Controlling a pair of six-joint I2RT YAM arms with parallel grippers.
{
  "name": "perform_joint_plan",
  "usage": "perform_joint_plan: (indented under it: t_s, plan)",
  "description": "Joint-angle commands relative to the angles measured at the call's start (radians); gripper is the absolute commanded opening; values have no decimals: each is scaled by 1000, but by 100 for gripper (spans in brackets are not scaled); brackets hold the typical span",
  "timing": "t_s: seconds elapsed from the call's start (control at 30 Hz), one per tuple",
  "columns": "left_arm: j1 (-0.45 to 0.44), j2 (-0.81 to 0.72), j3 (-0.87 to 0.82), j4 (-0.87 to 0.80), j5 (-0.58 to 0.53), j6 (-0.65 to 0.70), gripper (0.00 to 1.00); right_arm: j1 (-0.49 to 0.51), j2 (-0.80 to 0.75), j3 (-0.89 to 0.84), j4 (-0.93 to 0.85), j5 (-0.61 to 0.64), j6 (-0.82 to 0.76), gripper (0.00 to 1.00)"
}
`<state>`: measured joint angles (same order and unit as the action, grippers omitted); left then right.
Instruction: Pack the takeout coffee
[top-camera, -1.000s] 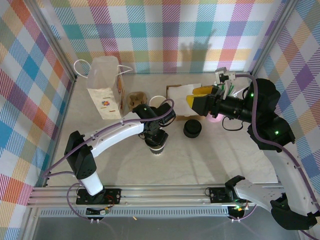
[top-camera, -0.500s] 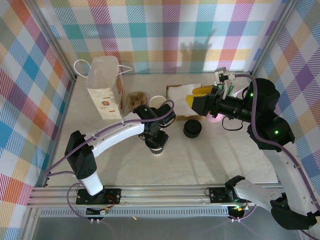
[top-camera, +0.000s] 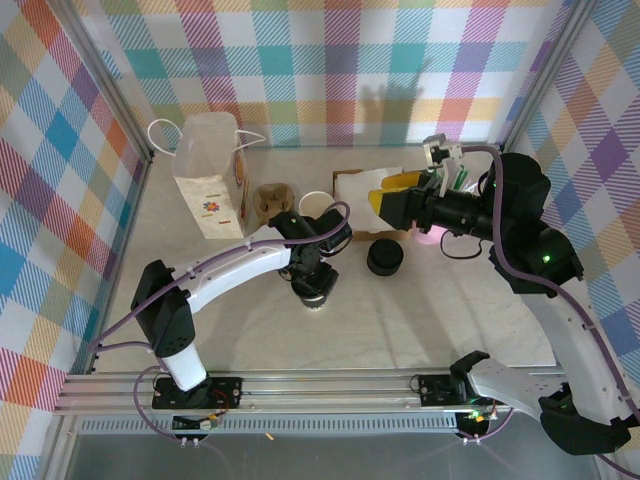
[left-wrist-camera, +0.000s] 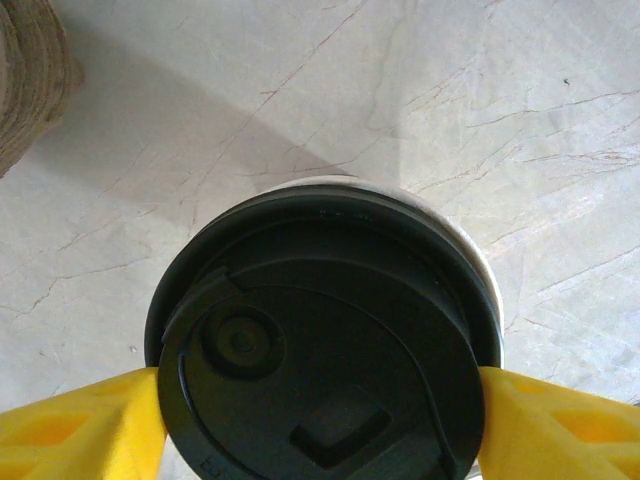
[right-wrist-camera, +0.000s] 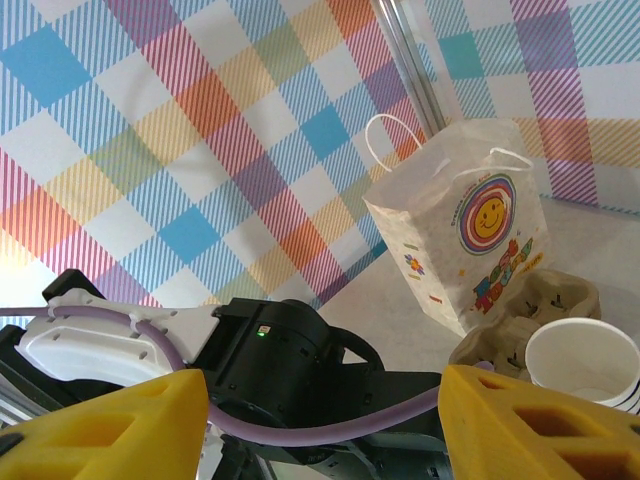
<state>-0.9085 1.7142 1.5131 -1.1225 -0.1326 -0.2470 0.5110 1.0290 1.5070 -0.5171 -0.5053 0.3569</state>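
Lidded takeout coffee cup (left-wrist-camera: 325, 345) stands upright mid-table, black lid on. Left gripper (top-camera: 316, 287) straddles it from above; yellow fingers (left-wrist-camera: 80, 425) at both sides of lid rim, jaws wide, apparently touching but firm grip not confirmable. Right gripper (right-wrist-camera: 320, 420) raised above table's far right part, jaws parted, nothing between. Step in hand: fitting lid on cup, fingers letting go of it. Next move calls for pressing lid down firmly onto cup; paper bag (top-camera: 212, 175) at far left corner, beside cup carrier (top-camera: 270, 200).
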Motion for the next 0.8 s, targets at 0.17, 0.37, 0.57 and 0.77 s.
perform_joint_plan:
  t_s: [0.17, 0.37, 0.57, 0.77]
  plan:
    - [-7, 1, -5, 5, 1, -11, 76, 1, -9, 13, 2, -10, -16, 62]
    - [-7, 5, 4, 3, 8, -9, 77, 2, -10, 9, 3, -10, -13, 62]
    - [-7, 3, 6, -1, 10, -9, 77, 2, -9, 10, 3, -10, -15, 62]
    - [-8, 5, 13, -3, 17, -10, 80, 1, -6, 10, 5, -14, -15, 62]
